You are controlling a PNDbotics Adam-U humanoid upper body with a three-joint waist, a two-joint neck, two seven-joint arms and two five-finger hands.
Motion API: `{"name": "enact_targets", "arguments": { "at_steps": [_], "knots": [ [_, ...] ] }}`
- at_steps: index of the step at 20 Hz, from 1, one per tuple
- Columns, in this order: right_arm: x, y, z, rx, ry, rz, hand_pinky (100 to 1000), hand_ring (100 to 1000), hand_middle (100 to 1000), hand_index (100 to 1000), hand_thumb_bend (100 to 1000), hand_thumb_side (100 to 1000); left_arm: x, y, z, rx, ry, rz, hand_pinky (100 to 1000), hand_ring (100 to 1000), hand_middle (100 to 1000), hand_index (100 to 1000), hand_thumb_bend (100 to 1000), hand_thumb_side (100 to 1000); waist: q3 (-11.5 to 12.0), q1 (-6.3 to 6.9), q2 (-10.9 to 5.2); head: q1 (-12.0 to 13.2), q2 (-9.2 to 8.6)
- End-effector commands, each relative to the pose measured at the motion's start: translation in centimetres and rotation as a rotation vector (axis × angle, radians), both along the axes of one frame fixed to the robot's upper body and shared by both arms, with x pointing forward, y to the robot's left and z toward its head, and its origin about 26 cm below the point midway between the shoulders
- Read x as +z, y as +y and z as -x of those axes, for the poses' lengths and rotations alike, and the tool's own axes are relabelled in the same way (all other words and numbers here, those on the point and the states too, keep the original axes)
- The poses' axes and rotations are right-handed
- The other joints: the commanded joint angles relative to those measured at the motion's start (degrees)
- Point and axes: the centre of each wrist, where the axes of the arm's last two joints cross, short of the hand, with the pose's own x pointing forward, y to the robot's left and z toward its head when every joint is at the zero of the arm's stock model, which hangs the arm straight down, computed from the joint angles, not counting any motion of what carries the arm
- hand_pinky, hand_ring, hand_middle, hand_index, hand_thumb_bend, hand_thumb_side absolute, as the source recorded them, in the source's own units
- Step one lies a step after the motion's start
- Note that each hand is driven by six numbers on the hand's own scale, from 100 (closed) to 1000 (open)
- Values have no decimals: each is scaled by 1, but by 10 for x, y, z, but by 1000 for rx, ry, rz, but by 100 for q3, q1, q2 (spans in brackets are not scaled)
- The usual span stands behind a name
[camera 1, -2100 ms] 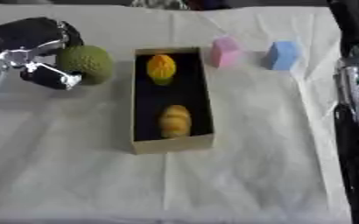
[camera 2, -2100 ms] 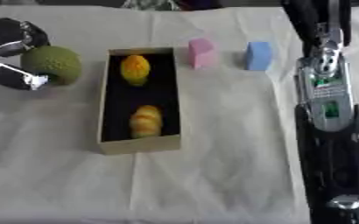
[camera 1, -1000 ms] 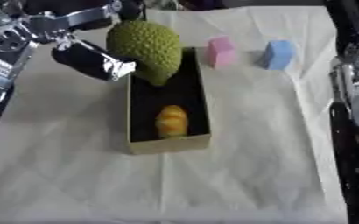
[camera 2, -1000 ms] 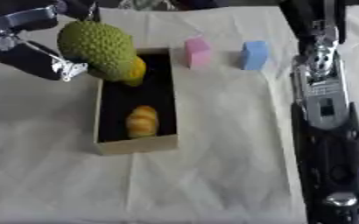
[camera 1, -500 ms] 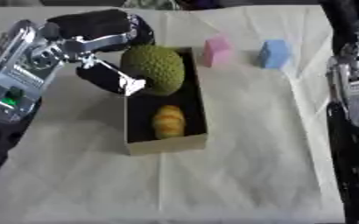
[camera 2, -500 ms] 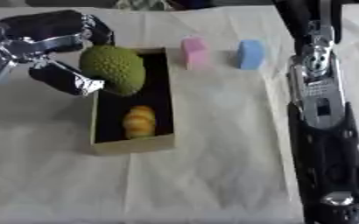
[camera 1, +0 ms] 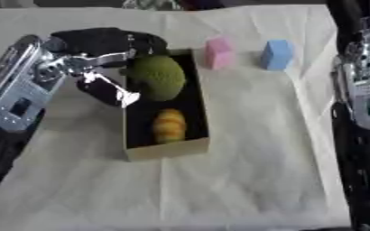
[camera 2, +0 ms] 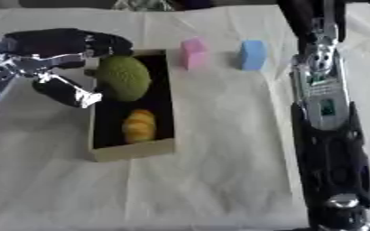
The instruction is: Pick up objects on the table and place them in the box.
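My left hand (camera 1: 101, 49) reaches in from the left, its fingers and thumb opened round a green bumpy fruit (camera 1: 158, 77). The fruit sits low in the far end of the open cardboard box (camera 1: 168, 151). A yellow-orange fruit (camera 1: 170, 126) lies in the near half of the box. The green fruit hides whatever lies under it. A pink block (camera 1: 218, 52) and a blue block (camera 1: 276, 54) stand on the cloth beyond the box, to its right. My right arm (camera 2: 324, 103) shows, along the right side; its hand is out of sight.
A wrinkled white cloth (camera 1: 243, 180) covers the table. My right arm runs the whole length of the right side, close to the blue block. Dark shapes lie past the table's far edge.
My left hand carried the green fruit from the left of the box over its far end and lowered it inside, covering the yellow fruit there. The right arm has stayed put.
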Motion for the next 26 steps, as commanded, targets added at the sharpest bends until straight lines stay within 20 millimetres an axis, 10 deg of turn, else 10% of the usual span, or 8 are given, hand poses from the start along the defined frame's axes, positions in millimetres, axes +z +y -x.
{"name": "enact_targets", "arguments": {
  "at_steps": [1, 16, 21, 26],
  "knots": [
    [10, 0, 4, 3, -38, 4, 729, 730, 561, 830, 100, 530, 16, 4, 2, -18, -43, -4, 1000, 1000, 1000, 1000, 100, 272, -2, 83, -75, -26, 22],
    [14, 0, 3, -1, -46, 13, 729, 730, 562, 829, 100, 520, 43, 21, 17, -67, -54, 252, 987, 1000, 981, 1000, 100, 250, 25, 58, -82, -72, 22],
    [38, 5, -4, -2, -95, 88, 733, 736, 569, 829, 100, 474, 70, 57, 54, -152, -59, 680, 903, 924, 911, 989, 100, 509, 71, 34, -66, -138, 22],
    [66, 3, -17, -30, -130, 191, 737, 744, 577, 831, 100, 470, 54, 107, 84, -218, 14, 966, 867, 865, 877, 965, 100, 672, 53, 19, 16, -34, 22]
  ]
}}
